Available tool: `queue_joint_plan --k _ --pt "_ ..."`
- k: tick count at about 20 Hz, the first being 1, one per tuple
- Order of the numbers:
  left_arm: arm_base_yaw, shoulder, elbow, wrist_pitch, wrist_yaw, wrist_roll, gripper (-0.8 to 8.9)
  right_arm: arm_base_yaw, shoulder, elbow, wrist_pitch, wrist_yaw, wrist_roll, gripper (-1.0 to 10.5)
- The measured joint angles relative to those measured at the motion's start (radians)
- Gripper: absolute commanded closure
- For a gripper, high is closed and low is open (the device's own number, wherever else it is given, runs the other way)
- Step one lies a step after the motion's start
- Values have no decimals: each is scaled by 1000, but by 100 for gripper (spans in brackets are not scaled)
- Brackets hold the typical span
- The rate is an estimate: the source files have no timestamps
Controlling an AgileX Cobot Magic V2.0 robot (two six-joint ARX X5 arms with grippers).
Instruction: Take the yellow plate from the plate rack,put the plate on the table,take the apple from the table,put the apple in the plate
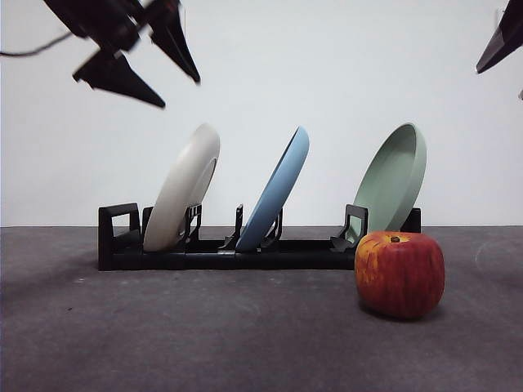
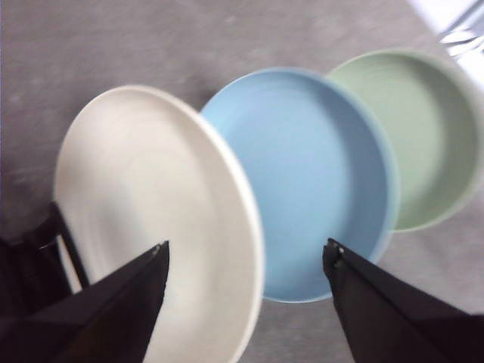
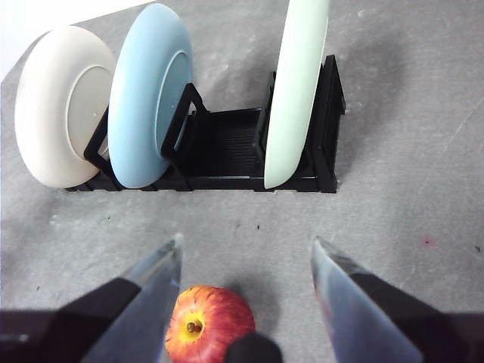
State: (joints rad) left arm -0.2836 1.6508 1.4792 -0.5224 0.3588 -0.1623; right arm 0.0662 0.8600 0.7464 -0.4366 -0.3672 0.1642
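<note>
The cream yellow plate (image 1: 183, 189) leans in the left slot of the black plate rack (image 1: 245, 253). It also shows in the left wrist view (image 2: 144, 204) and the right wrist view (image 3: 57, 106). My left gripper (image 1: 176, 86) hangs open above the plate, at the upper left, apart from it; in its own view (image 2: 246, 257) its jaws straddle the plate's rim from above. The red apple (image 1: 400, 273) sits on the table (image 1: 204, 335) in front of the rack's right end. My right gripper (image 3: 246, 253) is open above the apple (image 3: 208, 325) and shows as a tip at the top right corner (image 1: 500, 41).
A light blue plate (image 1: 278, 192) stands in the middle slot and a sage green plate (image 1: 394, 180) in the right slot. A white wall (image 1: 327, 82) rises behind the rack. Bare table lies in front of and to the left of the rack.
</note>
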Motion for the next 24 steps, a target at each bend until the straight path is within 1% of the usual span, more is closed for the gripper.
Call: queue_joint_plan --k 5,8,9,11,12,13,19,24 --pt "-41 97 0 16 -39 13 472 0 0 0 -5 0 0 662" --pt "-51 103 0 47 -42 16 475 0 0 0 -7 0 0 662" --pt "-53 103 0 61 -42 17 530 0 0 0 -11 0 0 662" --pt "-55 103 0 57 -30 21 737 0 0 0 -12 0 0 662" --pt "-55 103 0 49 -14 23 808 0 0 0 -13 0 0 662" --pt "-55 103 0 42 12 32 826 0 0 0 -13 0 0 663" --pt "-58 103 3 33 44 42 826 0 0 0 -13 1 0 663" --pt "-68 82 112 -86 44 42 826 0 0 1 -13 1 0 663"
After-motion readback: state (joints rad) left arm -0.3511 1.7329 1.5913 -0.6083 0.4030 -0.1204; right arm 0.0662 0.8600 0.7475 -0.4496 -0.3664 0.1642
